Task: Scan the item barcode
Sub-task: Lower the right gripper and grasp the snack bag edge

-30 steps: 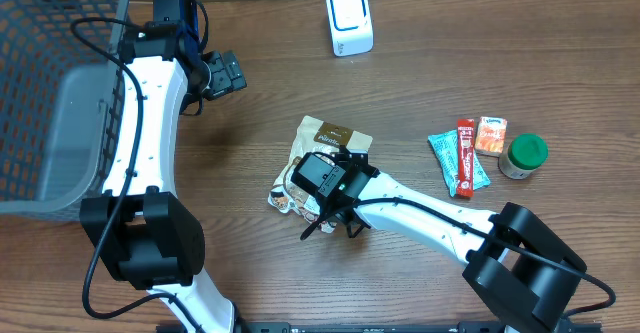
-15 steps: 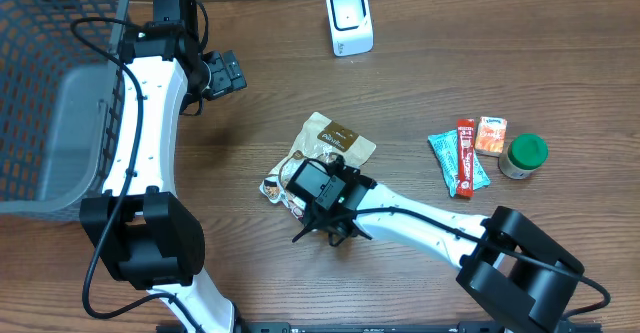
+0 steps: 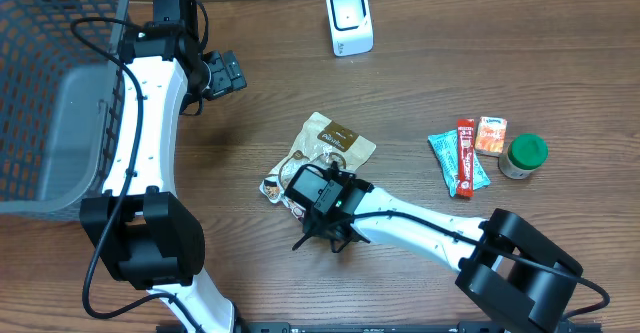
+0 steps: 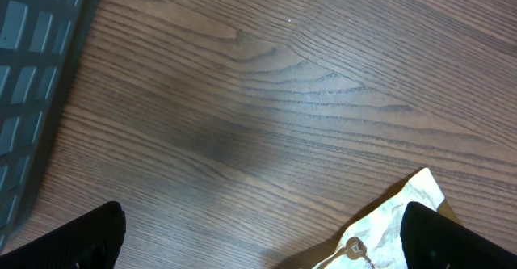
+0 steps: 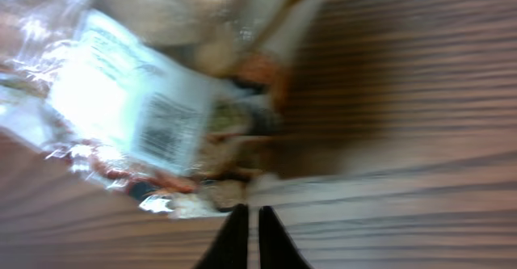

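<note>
Pinches right claw (image 5: 248, 230) fully shut at edge of snack bag (image 3: 335, 138), well apart from scanner (image 3: 349, 20); cannot tell whether film is caught. Holds left claw (image 3: 228, 73) wide open, empty. Risks slick wrapper slipping free on lift, or barcode label (image 5: 166, 128) crumpling.

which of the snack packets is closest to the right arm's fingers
The brown-topped bag mid-table, right by the right fingers; the blue packet, red stick and orange packet lie together well off to the side.
</note>
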